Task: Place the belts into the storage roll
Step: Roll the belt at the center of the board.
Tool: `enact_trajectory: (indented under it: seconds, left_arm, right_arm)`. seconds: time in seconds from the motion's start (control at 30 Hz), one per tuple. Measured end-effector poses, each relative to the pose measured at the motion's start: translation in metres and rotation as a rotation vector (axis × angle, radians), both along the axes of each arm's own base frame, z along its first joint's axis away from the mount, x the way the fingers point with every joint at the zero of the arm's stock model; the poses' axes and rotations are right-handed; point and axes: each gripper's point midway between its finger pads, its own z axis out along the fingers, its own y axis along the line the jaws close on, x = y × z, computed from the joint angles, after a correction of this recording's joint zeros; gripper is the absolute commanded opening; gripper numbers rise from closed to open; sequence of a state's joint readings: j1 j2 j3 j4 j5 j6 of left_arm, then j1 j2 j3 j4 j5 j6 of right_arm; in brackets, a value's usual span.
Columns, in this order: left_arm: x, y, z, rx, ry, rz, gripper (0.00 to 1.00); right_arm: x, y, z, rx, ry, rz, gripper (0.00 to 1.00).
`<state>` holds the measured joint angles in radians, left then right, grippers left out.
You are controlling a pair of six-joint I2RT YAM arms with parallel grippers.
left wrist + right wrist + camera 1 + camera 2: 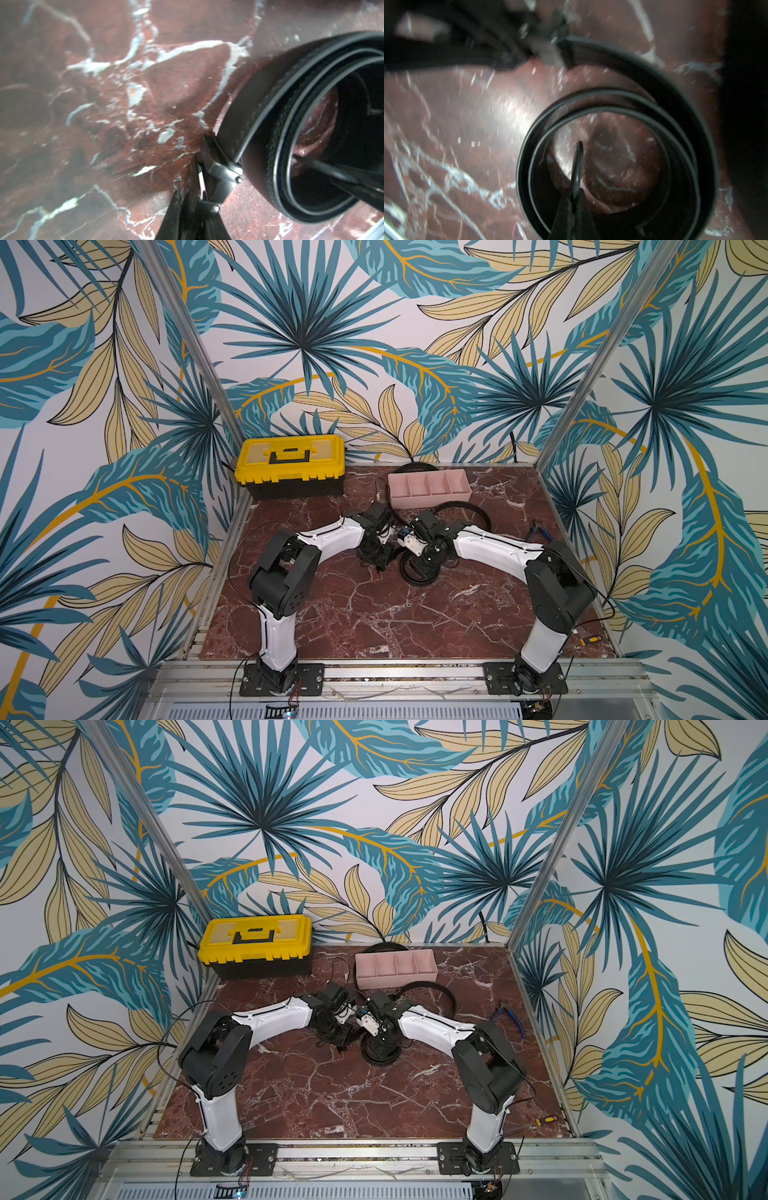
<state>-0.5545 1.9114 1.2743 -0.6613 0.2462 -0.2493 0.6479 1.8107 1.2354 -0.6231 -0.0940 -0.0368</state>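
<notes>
Red marble tabletop (374,614), coiled belt (415,576) around right tool (576,195), pink storage roll (428,499).

Left pincer (199,166) and right pincer (578,187) point down, both clamped, close together.

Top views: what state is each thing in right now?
toolbox: lid closed
storage roll: four compartments empty
coiled belt: rolled, on the table
loose belt: unrolled, on the table
left gripper: apparently shut on coiled belt's buckle
right gripper: shut, empty, inside coiled belt
</notes>
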Motion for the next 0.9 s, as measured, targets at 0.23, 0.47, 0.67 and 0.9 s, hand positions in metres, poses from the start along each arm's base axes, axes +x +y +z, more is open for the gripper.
enact_trajectory:
  seconds: [0.23, 0.47, 0.67, 0.9]
  left_arm:
    - [0.001, 0.001, 0.001, -0.022, 0.037, 0.08, 0.0]
    - [0.0, 0.0, 0.001, -0.038, 0.076, 0.158, 0.0]
    - [-0.001, -0.001, 0.001, -0.043, 0.095, 0.202, 0.0]
    - [-0.006, -0.004, 0.0, -0.035, 0.109, 0.215, 0.0]
  right_arm:
    - [0.033, 0.033, 0.004, 0.167, 0.067, -0.37, 0.0]
    - [0.05, 0.046, 0.006, 0.235, 0.141, -0.631, 0.0]
    - [0.058, 0.049, 0.009, 0.297, 0.189, -0.841, 0.0]
    - [0.068, 0.047, -0.011, 0.306, 0.227, -1.02, 0.0]
